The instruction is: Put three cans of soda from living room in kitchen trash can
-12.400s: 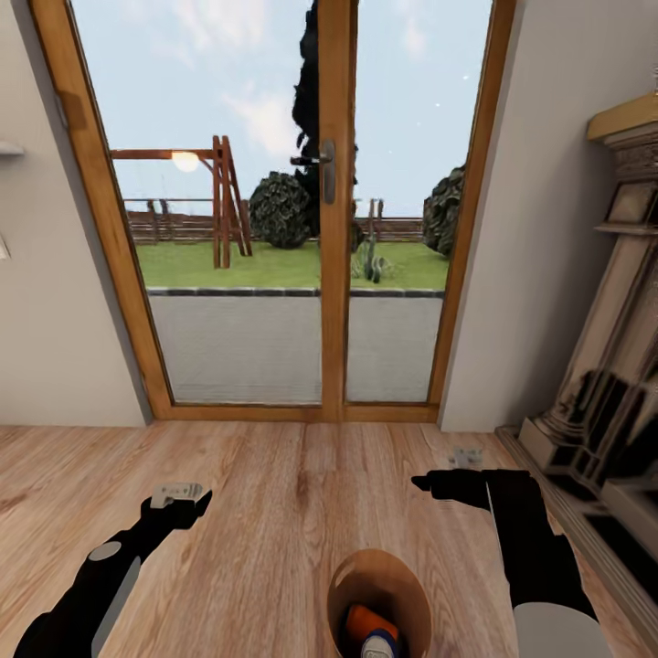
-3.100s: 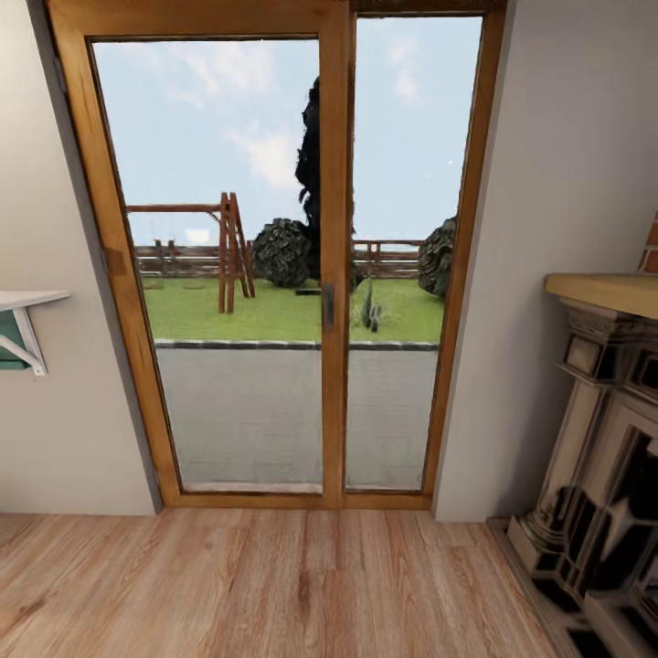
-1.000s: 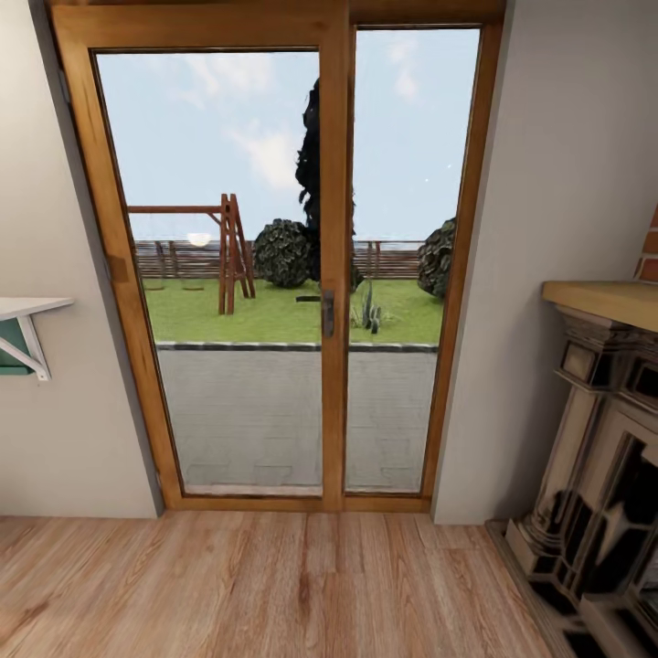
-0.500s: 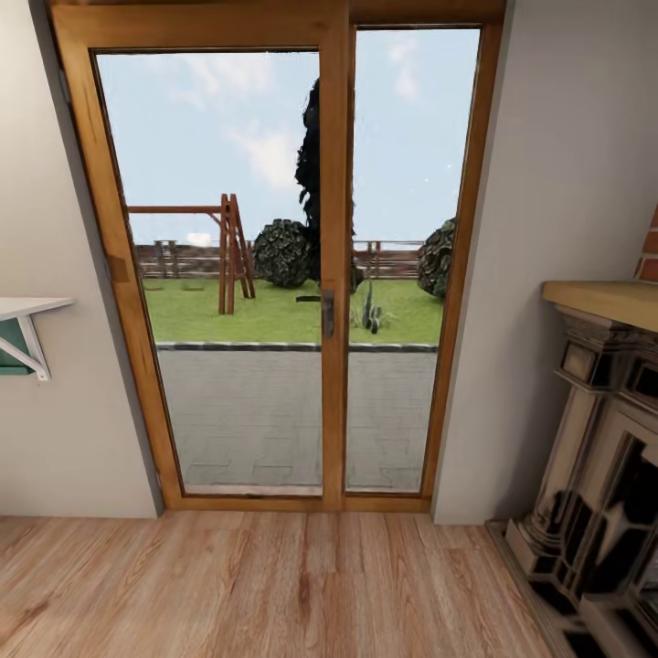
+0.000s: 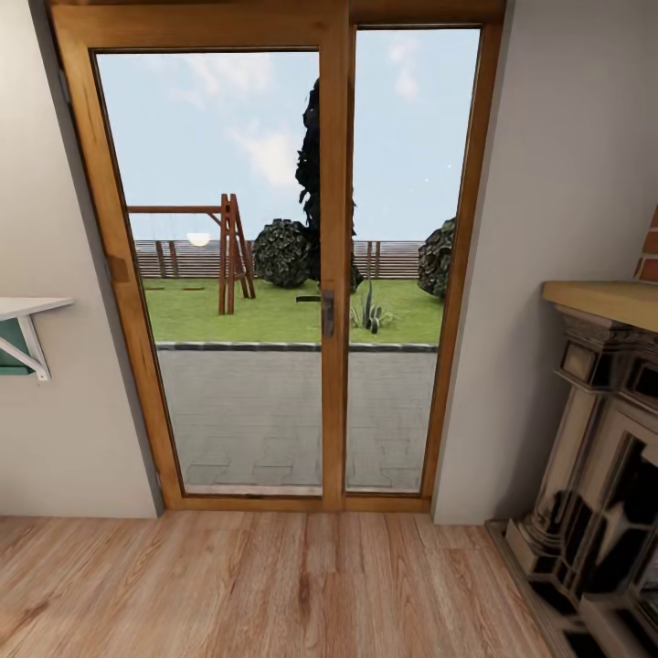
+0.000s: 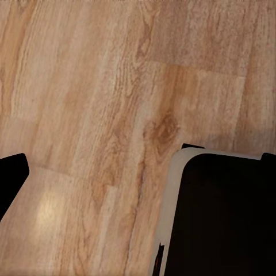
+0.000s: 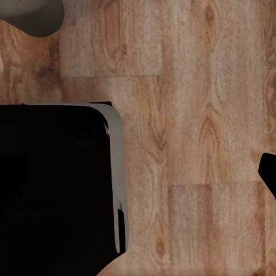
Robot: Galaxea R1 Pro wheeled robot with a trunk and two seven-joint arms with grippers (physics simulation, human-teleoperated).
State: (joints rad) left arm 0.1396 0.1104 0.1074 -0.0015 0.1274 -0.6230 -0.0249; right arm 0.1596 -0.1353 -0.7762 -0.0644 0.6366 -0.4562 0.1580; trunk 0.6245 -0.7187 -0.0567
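The robot's head looked at the wood-framed glass doors (image 5: 324, 265) in the living room, with a garden and a swing frame (image 5: 224, 251) outside. The dark fireplace (image 5: 599, 475) stood at the right edge, cut off, and a small white shelf (image 5: 27, 315) at the left. It was standing still, and its arms hung low over the wood-plank floor (image 5: 274, 585). Both wrist cameras saw floor and dark robot parts. A grey curved bit (image 7: 34, 16) in one corner may be the tash can. I could not tell if either gripper was gripping anything, or where the cans were.
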